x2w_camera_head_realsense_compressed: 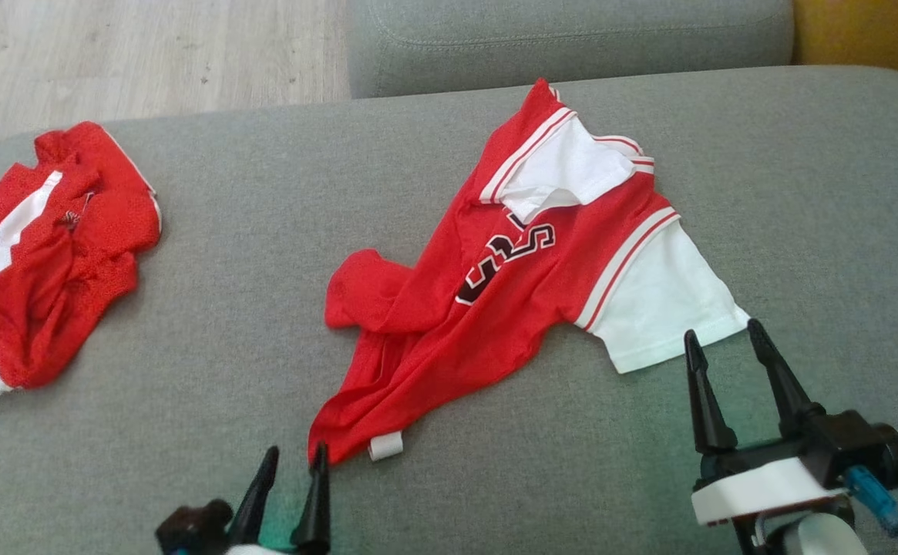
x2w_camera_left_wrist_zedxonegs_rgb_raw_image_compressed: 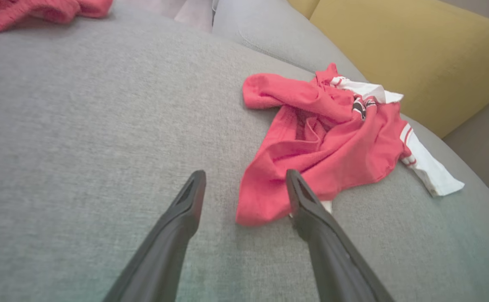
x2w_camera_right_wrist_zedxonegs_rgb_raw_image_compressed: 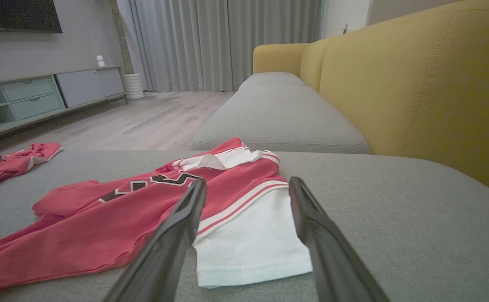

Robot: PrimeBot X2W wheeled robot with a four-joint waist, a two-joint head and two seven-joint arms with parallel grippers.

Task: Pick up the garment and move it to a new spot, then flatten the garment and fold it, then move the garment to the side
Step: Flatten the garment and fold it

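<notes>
The garment (x2w_camera_head_realsense_compressed: pixel 526 270) is a red jersey with white sleeves and dark lettering, lying crumpled on the grey cushion (x2w_camera_head_realsense_compressed: pixel 264 339). My left gripper (x2w_camera_head_realsense_compressed: pixel 294 456) stands open just in front of its near red hem corner, nothing between the fingers. In the left wrist view the garment (x2w_camera_left_wrist_zedxonegs_rgb_raw_image_compressed: pixel 324 142) lies ahead and right of the left gripper (x2w_camera_left_wrist_zedxonegs_rgb_raw_image_compressed: pixel 246 178). My right gripper (x2w_camera_head_realsense_compressed: pixel 722 333) is open at the edge of the white sleeve (x2w_camera_head_realsense_compressed: pixel 660 308). In the right wrist view the right gripper (x2w_camera_right_wrist_zedxonegs_rgb_raw_image_compressed: pixel 247 184) has the white sleeve (x2w_camera_right_wrist_zedxonegs_rgb_raw_image_compressed: pixel 248 243) between and below its fingers, not pinched.
A second red and white garment (x2w_camera_head_realsense_compressed: pixel 40 254) lies bunched at the cushion's left end. A further grey seat (x2w_camera_head_realsense_compressed: pixel 572 38) lies beyond, with a yellow sofa back (x2w_camera_right_wrist_zedxonegs_rgb_raw_image_compressed: pixel 416 92) to the right. Wooden floor (x2w_camera_head_realsense_compressed: pixel 148 54) shows past the far left edge.
</notes>
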